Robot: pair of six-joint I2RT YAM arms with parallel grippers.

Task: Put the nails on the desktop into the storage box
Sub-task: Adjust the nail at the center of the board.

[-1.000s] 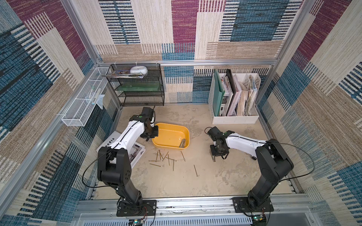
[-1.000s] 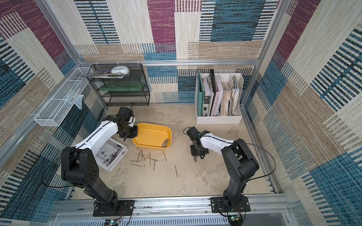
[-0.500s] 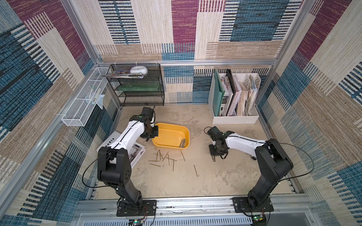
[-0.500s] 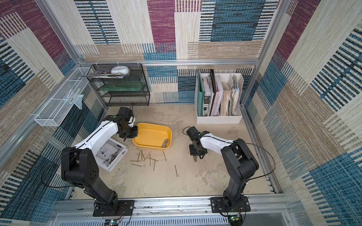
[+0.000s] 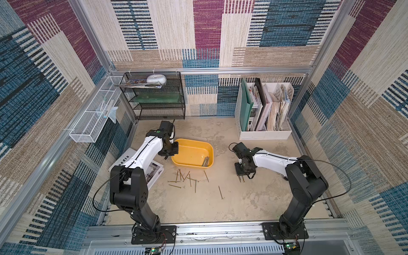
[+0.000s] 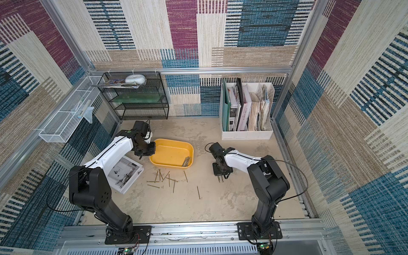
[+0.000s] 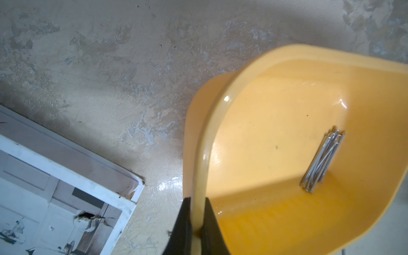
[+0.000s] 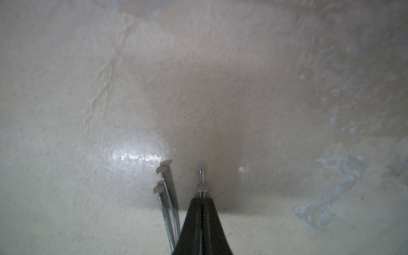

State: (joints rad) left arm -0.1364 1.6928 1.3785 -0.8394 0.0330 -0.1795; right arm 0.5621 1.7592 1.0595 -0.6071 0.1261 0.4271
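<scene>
Asking: where are the nails, and what does each claw hold?

Answering: A bundle of nails (image 5: 205, 161) lies inside the yellow box (image 5: 194, 140). About a dozen scattered nails (image 5: 187, 177) lie on the desktop (image 5: 220, 212) just in front of it, with one lone nail (image 5: 220, 192) further out. The left claw (image 7: 196, 204) is pinched shut on the box rim. The right claw (image 8: 202, 202) is well off to the robot's right of the box and low over the desktop. It is closed tight on a single nail (image 8: 202, 188), and a few loose nails (image 8: 168, 194) lie just beside its fingers. I cannot tell whether the held nail is clear of the surface.

Asking: what could go wrong?

Answering: My guess is that the nail, thin and gripped near its head, may swivel or slip out on the way to the box. The loose nails alongside could be dragged as the claw lifts. If the left claw tugs the rim, the box may tip and spill its bundle.

Asking: anything changed from a second ago?

Answering: Only the right claw: its jaws stood slightly apart then and are shut now. Arms, box and scattered nails sit where they were.
</scene>
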